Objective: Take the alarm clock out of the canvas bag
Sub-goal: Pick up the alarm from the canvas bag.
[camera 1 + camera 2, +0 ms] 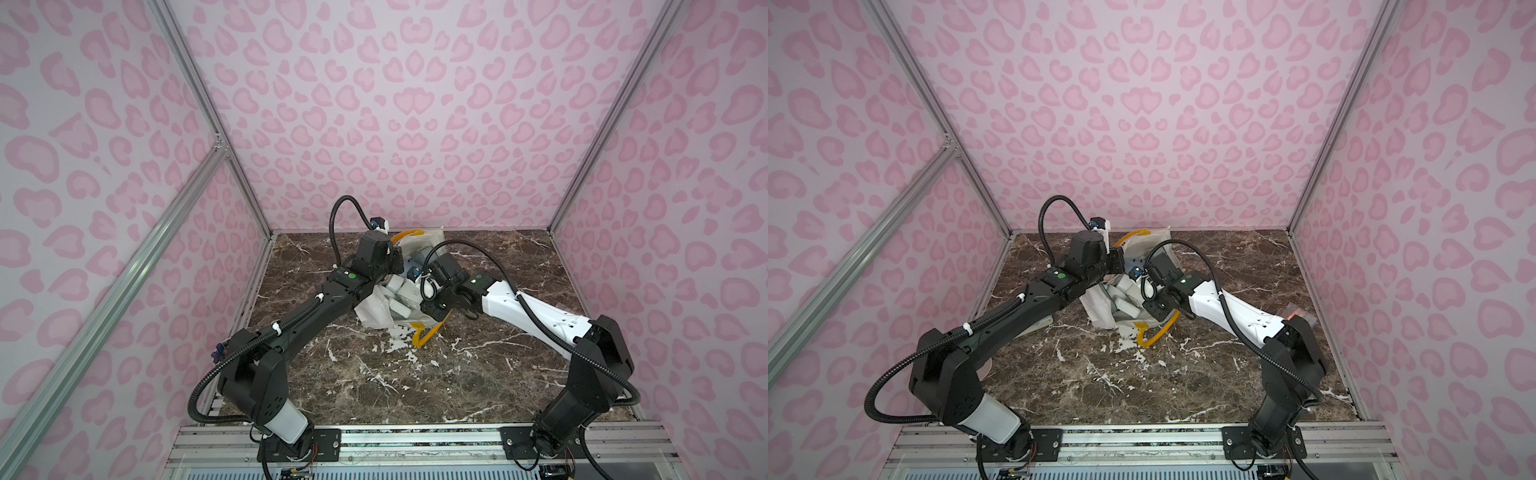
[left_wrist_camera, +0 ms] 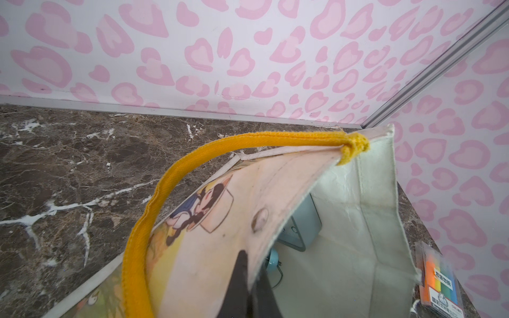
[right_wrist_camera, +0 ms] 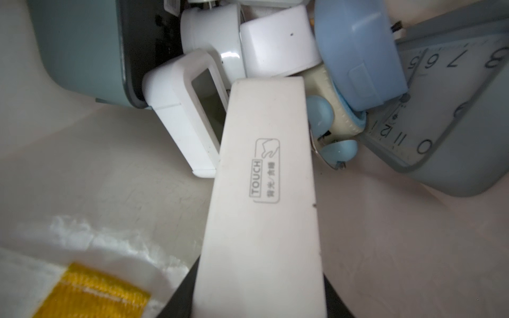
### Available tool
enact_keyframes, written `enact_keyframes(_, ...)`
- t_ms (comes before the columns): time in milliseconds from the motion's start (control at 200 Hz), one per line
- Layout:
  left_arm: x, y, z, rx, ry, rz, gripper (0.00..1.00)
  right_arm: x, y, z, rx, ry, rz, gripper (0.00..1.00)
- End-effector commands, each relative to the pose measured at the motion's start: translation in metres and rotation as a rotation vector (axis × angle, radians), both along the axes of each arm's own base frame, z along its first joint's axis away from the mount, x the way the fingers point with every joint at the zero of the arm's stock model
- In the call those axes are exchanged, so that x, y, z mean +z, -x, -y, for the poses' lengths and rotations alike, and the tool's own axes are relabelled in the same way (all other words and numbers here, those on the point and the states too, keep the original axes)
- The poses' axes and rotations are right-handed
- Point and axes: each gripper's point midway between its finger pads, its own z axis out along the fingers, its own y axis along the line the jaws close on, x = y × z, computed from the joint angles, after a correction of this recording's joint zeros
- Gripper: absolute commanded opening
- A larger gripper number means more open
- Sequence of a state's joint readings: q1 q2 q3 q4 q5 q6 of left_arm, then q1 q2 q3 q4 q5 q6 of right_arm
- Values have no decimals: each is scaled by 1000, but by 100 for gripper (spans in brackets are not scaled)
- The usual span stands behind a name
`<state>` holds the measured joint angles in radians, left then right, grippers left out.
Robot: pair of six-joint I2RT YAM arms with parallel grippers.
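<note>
The white canvas bag (image 1: 375, 311) (image 1: 1096, 303) lies on the marble table with its mouth held up, and its yellow handle (image 2: 165, 187) arches over the rim. My left gripper (image 2: 253, 267) is shut on the bag's printed wall (image 2: 248, 198) at the rim. Inside the bag my right gripper (image 3: 261, 271) is shut on a long white alarm clock (image 3: 264, 192) marked TOUCH, with a black finger (image 3: 187, 291) on either side. Several more clocks are piled behind it: a small white one (image 3: 187, 115), a blue one (image 3: 358, 55) and a grey one with a dial (image 3: 446, 115).
A clear pack of coloured markers (image 2: 438, 278) lies on the table beside the bag, towards the right wall. The bag's other yellow handle (image 1: 424, 334) trails onto the marble table (image 1: 415, 374). Pink patterned walls with metal posts close in three sides.
</note>
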<state>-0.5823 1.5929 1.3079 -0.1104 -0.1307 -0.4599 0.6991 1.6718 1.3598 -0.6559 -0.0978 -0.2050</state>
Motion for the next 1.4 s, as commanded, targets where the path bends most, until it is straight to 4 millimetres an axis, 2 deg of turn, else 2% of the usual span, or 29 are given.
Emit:
enact_keyframes(0, 1, 0, 2, -8, -5, 0, 3, 4, 1, 9, 1, 41, 4, 17)
enact_keyframes(590, 2, 1, 2, -13, -11, 5, 4, 48, 2, 21, 2, -60, 75, 17)
enact_keyframes(1030, 1, 0, 5, -24, -10, 1, 4, 78, -4, 60, -125, -184, 185, 14)
enact_keyframes(1395, 0, 1, 5, -21, -21, -2, 3, 113, -13, 97, -262, -336, 345, 12)
